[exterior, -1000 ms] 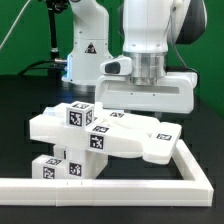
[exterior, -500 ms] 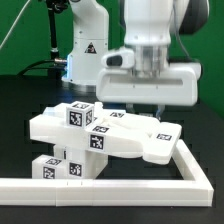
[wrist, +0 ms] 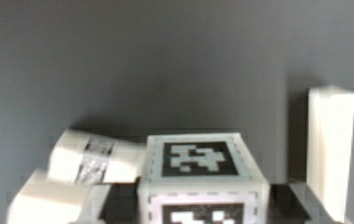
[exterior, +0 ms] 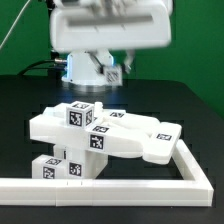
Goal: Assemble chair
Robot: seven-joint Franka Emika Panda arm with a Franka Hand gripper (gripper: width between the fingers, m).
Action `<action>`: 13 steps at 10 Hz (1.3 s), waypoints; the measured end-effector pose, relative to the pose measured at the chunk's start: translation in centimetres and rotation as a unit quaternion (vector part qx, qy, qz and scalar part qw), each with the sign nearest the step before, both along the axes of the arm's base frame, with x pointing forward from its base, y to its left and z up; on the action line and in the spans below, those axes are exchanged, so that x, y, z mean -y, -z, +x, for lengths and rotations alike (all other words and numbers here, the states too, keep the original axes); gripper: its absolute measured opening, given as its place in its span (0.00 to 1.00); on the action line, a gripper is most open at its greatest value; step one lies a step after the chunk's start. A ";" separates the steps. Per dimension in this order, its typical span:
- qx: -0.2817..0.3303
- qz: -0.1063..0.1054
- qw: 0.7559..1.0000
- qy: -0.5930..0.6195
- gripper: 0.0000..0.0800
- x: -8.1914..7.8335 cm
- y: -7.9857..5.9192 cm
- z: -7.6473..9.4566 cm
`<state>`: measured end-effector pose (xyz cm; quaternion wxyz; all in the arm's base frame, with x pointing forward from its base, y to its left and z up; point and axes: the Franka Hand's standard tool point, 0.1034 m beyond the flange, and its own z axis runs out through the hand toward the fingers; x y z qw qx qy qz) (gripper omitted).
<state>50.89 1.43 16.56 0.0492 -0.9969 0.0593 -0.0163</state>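
The partly joined chair [exterior: 112, 138] stands mid-table in the exterior view. It is a white slab with tagged blocks, and a tagged square post [exterior: 80, 113] rises at its left end. The arm's gripper [exterior: 113, 68] hangs high above it, its white body filling the top of the frame. In the wrist view a white square post [wrist: 200, 165] with tags on two faces sits between the dark fingers [wrist: 121, 205] of the gripper [wrist: 200, 215]. The jaws look shut on its sides. Two blocky white parts [wrist: 80, 160] lie beside it.
A long white L-shaped rail [exterior: 120, 186] runs along the front of the table and up the exterior view's right side. It shows as a white bar [wrist: 332, 135] in the wrist view. The robot's base [exterior: 85, 66] stands behind the chair.
The gripper has risen from just above the chair's right part to the top of the frame and shifted toward the exterior view's left. The chair has not moved.
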 end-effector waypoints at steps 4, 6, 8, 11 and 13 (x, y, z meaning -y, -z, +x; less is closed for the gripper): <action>-0.005 -0.001 1.000 -0.002 0.36 0.0 0.5 -0.3; -0.016 0.004 1.000 -0.020 0.36 0.8 -1.0 1.2; -0.006 -0.004 0.999 -0.051 0.36 2.1 -1.8 4.2; -0.005 -0.006 0.998 -0.057 0.36 2.2 -1.7 4.2; -0.003 -0.008 0.998 -0.059 0.36 2.2 -1.5 4.3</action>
